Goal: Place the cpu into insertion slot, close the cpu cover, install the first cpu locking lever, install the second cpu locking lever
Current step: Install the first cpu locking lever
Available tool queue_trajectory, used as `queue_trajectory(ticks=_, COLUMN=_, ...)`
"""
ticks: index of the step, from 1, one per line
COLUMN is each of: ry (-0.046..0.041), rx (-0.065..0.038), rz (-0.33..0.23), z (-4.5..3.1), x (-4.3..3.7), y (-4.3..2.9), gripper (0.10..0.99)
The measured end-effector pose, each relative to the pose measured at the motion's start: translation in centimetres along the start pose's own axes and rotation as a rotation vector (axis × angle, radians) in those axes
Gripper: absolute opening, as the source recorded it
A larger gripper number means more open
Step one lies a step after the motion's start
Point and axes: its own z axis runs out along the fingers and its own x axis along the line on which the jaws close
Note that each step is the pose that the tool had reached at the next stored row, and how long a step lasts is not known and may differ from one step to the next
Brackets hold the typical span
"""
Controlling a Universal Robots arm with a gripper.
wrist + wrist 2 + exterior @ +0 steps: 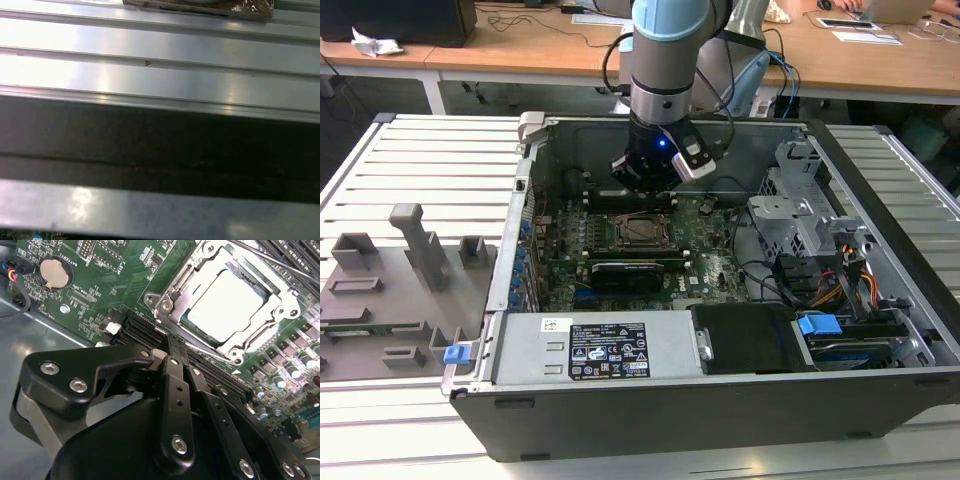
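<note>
Power supply (pixel 605 348) sits at the near edge of the open computer case (pixel 880 400), with a black expansion card (pixel 625 270) just behind it on the green motherboard (pixel 705 240). Past that is the socket (pixel 642 230), and in the second wrist view the cpu (pixel 225 305) is already lying flat in it, with the metal cover (pixel 272 315) closed down around it, its silver top showing through the window. Coin battery (pixel 52 271) sits off to one side on the board. Gripper (pixel 172 357) hangs just above the board beside the socket, fingers (pixel 175 390) pinched together on nothing. Farther back there's a wooden desk (pixel 520 50).
</note>
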Motion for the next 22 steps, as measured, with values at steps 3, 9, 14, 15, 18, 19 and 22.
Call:
queue_trajectory(ticks=3, ry=0.0003, rx=0.003, rz=0.000, z=0.20, x=-0.08, y=-0.02, gripper=0.106)
queue_trajectory(ticks=9, ry=0.0016, rx=0.019, rz=0.000, z=0.50, x=-0.19, y=-0.06, gripper=0.106)
queue_trajectory(ticks=14, ry=0.0015, rx=0.023, rz=0.000, z=0.73, x=-0.24, y=-0.06, gripper=0.106)
queue_trajectory(ticks=15, ry=0.0020, rx=0.024, rz=0.000, z=0.78, x=-0.26, y=-0.07, gripper=0.106)
queue_trajectory(ticks=18, ry=0.0020, rx=0.024, rz=0.000, z=0.82, x=-0.28, y=-0.07, gripper=0.106)
queue_trajectory(ticks=19, ry=0.0020, rx=0.024, rz=0.000, z=0.82, x=-0.29, y=-0.08, gripper=0.106)
queue_trajectory(ticks=22, ry=0.0016, rx=0.023, rz=0.000, z=0.73, x=-0.31, y=-0.06, gripper=0.106)
